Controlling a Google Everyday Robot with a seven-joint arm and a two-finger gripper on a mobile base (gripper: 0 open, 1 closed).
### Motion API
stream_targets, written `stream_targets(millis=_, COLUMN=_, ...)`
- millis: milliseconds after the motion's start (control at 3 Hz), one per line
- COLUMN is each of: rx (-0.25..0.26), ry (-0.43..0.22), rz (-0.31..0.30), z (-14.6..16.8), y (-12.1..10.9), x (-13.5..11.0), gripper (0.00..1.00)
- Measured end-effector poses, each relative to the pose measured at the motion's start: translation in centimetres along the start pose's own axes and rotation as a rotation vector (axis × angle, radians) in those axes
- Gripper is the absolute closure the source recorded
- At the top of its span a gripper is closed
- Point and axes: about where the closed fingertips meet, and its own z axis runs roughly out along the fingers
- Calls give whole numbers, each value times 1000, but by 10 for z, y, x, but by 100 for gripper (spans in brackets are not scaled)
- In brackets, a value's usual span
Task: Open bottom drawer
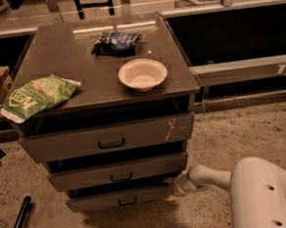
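The bottom drawer (100,201) is the lowest, narrowest grey front of the cabinet, with a small dark bracket handle (127,201) at its centre. It stands out a little, with a dark gap above it. My white arm (211,176) reaches in from the lower right. My gripper (171,190) sits at the right end of the bottom drawer front, close against it. The gripper's tip is partly hidden behind the wrist.
Above are the middle drawer (117,171) and the widest top drawer (105,138) with a white scratch. On the cabinet top lie a green chip bag (36,95), a white bowl (142,74) and a dark blue bag (116,42). A black pole (18,223) lies lower left.
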Motion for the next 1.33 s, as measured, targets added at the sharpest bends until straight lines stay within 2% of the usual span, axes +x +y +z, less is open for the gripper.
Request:
stream_targets(millis=333, rx=0, ry=0, rz=0, z=0, y=0, x=0, gripper=64)
stream_targets(millis=667, rx=0, ry=0, rz=0, z=0, y=0, x=0, gripper=33)
stream_targets(millis=1000, rx=0, ry=0, rz=0, z=0, y=0, x=0, gripper=9)
stream_targets(millis=1333, rx=0, ry=0, rz=0, z=0, y=0, x=0, gripper=0)
